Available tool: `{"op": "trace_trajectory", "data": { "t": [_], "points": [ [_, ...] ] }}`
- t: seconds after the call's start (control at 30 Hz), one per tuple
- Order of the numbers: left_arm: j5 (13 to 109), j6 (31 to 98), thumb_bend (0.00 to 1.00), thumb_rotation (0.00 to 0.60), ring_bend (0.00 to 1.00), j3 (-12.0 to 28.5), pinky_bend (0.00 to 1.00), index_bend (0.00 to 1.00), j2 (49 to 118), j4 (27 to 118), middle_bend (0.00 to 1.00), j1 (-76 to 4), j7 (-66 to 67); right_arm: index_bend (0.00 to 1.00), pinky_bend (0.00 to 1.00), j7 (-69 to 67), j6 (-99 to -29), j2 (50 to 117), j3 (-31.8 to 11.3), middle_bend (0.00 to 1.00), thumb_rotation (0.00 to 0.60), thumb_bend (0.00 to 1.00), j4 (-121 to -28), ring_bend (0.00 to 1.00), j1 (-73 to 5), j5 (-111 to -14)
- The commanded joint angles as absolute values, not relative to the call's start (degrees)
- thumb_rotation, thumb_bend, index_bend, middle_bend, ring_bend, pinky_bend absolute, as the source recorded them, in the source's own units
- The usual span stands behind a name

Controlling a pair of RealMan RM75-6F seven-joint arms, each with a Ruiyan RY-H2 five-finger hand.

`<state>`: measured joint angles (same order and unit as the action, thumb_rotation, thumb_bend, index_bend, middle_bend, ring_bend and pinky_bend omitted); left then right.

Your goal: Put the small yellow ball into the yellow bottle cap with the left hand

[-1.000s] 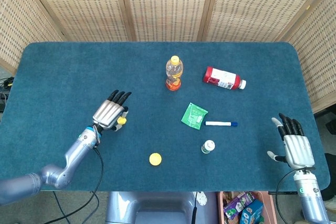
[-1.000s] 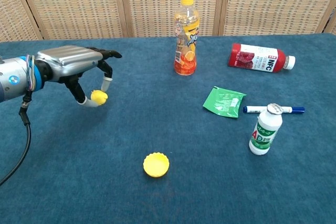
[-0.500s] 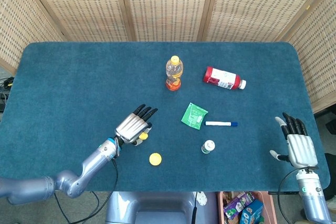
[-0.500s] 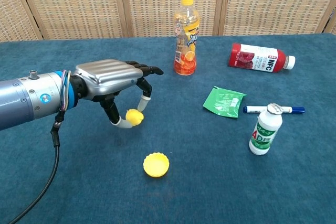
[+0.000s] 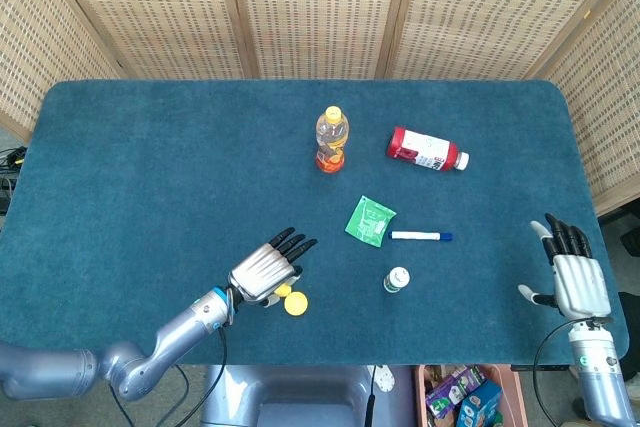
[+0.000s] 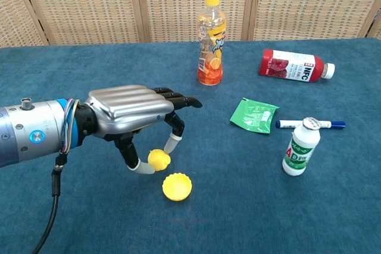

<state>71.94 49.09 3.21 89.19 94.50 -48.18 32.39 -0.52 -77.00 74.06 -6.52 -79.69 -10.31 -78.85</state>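
My left hand [image 6: 128, 117] [image 5: 266, 269] pinches the small yellow ball [image 6: 158, 159] [image 5: 282, 290] between thumb and a finger, its other fingers spread forward. The ball hangs just above the cloth, a little left of and behind the yellow bottle cap [image 6: 177, 186] [image 5: 296, 303], which lies open side up near the table's front edge. In the head view the ball is only partly hidden under the hand. My right hand [image 5: 572, 277] rests open at the table's right front corner, holding nothing; the chest view does not show it.
An upright orange drink bottle [image 6: 212, 43] stands at the back middle. A red bottle [image 6: 294, 65] lies on its side to its right. A green packet [image 6: 254, 115], a blue-capped pen [image 6: 309, 125] and a small white bottle [image 6: 302, 147] sit right of the cap.
My left hand has carried the ball rightward and toward the front edge, from the left part of the table to just beside the cap. The right hand has drifted slightly nearer the edge.
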Motion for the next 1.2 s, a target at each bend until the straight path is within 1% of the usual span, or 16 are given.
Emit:
{"op": "trace_trajectory", "data": {
  "t": [0.03,1.2],
  "points": [
    [72.2,49.4,0.24,0.600,0.00,2.8,0.00,0.57,89.1,94.9,0.00,-48.1,32.7,0.00,0.00,-0.7,-77.1,74.0,-6.6,0.00,0.600,0.00,-79.8,0.00,-10.2,-78.8],
    [70.0,49.1,0.24,0.600,0.00,2.0,0.00,0.57,94.4,92.1,0.00,-50.0,34.2,0.00,0.00,-3.2,-77.7,73.4,-7.3,0.00,0.600,0.00,-79.5,0.00,-9.7,-78.4]
  ]
}}
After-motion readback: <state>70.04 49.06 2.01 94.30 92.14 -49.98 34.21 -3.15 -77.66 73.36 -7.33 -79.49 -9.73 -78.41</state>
